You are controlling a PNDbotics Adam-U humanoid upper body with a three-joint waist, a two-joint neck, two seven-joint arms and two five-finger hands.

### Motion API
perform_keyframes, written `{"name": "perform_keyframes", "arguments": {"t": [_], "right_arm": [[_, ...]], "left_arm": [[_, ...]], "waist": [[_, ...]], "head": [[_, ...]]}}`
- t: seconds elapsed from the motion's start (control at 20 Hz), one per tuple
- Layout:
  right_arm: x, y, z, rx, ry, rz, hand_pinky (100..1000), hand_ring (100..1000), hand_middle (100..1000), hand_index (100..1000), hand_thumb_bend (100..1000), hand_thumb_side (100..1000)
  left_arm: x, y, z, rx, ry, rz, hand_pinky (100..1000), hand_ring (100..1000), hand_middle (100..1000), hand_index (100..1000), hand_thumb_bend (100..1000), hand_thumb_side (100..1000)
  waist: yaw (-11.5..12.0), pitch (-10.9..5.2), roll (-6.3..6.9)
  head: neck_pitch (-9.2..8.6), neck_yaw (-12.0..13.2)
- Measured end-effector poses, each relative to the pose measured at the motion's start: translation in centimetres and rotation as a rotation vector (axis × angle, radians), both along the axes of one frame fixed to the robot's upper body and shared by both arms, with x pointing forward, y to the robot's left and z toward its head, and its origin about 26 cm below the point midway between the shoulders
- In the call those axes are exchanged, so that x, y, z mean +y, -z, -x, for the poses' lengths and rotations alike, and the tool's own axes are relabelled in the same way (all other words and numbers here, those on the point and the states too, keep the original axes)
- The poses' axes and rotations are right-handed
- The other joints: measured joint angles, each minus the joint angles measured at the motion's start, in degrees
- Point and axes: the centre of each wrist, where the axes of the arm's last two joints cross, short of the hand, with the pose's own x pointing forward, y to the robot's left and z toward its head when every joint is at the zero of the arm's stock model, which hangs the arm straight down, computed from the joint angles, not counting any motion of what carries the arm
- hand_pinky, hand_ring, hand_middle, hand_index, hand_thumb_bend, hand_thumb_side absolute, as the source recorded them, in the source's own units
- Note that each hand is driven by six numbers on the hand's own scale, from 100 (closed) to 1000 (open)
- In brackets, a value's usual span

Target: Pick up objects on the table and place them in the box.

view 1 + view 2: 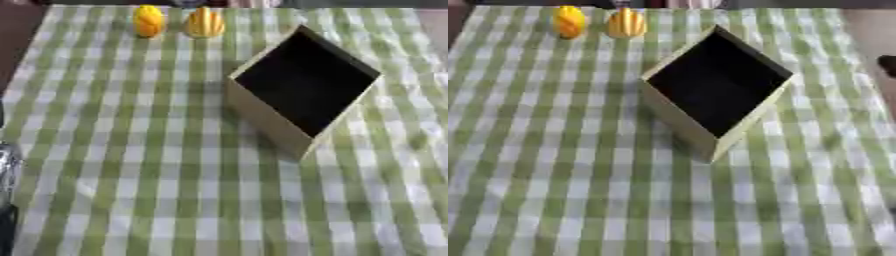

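Note:
Two yellow-orange rounded objects stand side by side at the table's far left: one (148, 21) and, just to its right, a ribbed one (205, 23). An open cardboard box (267, 120) with a dark inside sits turned cornerwise right of the table's middle; nothing shows inside it. At the left edge of the left eye view a silver and black sliver of my left hand (5, 167) shows, far from both objects. A dark shape at the right edge of the right eye view may be my right hand (888, 65), level with the box.
A green and white checked cloth (131, 175) covers the whole table. A dark strip runs along the far edge beyond the two objects.

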Motion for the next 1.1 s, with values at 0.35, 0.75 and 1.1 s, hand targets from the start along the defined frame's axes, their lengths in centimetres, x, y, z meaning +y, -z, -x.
{"name": "perform_keyframes", "arguments": {"t": [0.35,0.75,1.1], "right_arm": [[0.0,0.0,0.0,-0.002,0.002,-0.002,863,774,638,785,100,545],[-0.4,0.4,0.3,0.007,0.028,0.012,863,774,634,784,100,544],[-0.6,0.6,0.4,0.015,0.045,0.026,863,773,632,784,100,543]], "left_arm": [[-0.1,-0.3,-0.1,-0.008,0.004,0.001,744,724,749,849,100,594],[0.8,-5.9,-0.1,-0.103,-0.008,-0.110,744,731,751,843,100,546],[2.2,-10.8,-0.1,0.030,-0.109,-0.256,753,736,767,860,100,594]], "waist": [[0.0,0.00,-0.01],[0.1,-0.27,1.19],[-0.1,-0.39,1.91]], "head": [[0.00,-0.9],[0.29,-2.5],[1.07,-2.7]]}}
